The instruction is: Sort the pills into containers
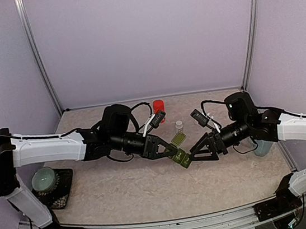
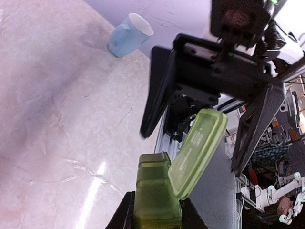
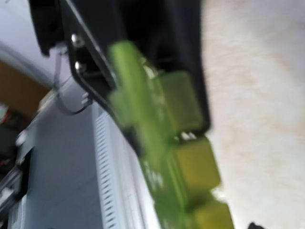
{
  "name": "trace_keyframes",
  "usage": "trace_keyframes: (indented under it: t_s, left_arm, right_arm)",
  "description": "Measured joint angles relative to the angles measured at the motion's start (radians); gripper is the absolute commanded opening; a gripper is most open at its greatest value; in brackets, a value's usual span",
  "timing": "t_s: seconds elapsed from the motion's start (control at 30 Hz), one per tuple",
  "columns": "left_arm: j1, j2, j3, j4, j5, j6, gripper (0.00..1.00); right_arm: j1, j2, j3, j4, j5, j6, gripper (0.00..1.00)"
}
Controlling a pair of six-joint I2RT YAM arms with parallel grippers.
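- the left gripper [image 1: 168, 150] is squeezing one end of the green containers [image 2: 152, 195]. it holds them over the middle of the table [image 1: 123, 186].
- the right gripper [image 1: 193, 156] has let go. its two fingers are spread wide, just past the other end of the strip.
- one lid [image 2: 200, 145] stands open at the end the left gripper holds, away from those wide fingers. i don't think it touches them.
- what could go wrong: only one end of the strip is pinched, so a bump from the right gripper could twist it or knock it loose.
- the open lid could flop shut, or get pushed shut, before a pill goes in.
- the strip looks tipped, so a pill dropped in might roll out.
- i can't see any pills. a small clear bottle [image 1: 179, 125] and a blue mug [image 2: 127, 34] stand apart from the strip.
- there are no words or labels i can read. the right wrist view is too blurry.
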State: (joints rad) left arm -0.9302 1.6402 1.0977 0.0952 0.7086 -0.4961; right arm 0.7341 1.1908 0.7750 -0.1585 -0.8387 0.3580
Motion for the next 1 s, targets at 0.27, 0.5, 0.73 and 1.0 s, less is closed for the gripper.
trace_keyframes:
  t_s: [0.27,0.5,0.73,1.0]
  left_arm:
    - [0.102,0.0,-0.141,0.098,-0.07,-0.113,0.26]
    - [0.204,0.095,-0.189,0.303,-0.091,-0.248,0.25]
    - [0.251,0.289,-0.229,0.595,-0.144,-0.439,0.25]
    - [0.248,0.444,-0.231,0.821,-0.269,-0.624,0.23]
  right_arm:
    - [-0.109,-0.072,0.0,-0.047,0.117,0.026,0.94]
    - [-0.129,-0.083,-0.044,-0.042,0.18,0.064,0.94]
    - [-0.13,-0.098,-0.096,-0.02,0.206,0.118,0.95]
    - [-0.13,-0.123,-0.115,0.013,0.215,0.15,0.95]
